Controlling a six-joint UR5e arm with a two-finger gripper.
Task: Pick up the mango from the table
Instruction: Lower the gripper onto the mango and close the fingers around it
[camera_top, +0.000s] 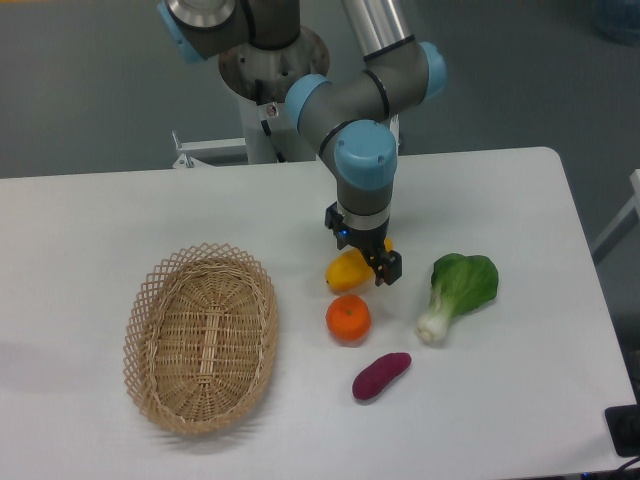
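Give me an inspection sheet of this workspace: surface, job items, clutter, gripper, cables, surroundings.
Surface: white table with rounded corners, looks clean and dry.
Job items: mango lies on the table, its right part hidden behind the gripper; not lifted as far as can be seen.
Clutter: wicker basket at left, nothing seen in it; orange just below the mango; purple sweet potato; bok choy at right.
Gripper: gripper is down over the mango with the jaws astride it; whether they have closed cannot be told.
Cables: a black cable runs down the robot's base column.
Surroundings: grey floor behind the table; a dark object at the lower right edge.
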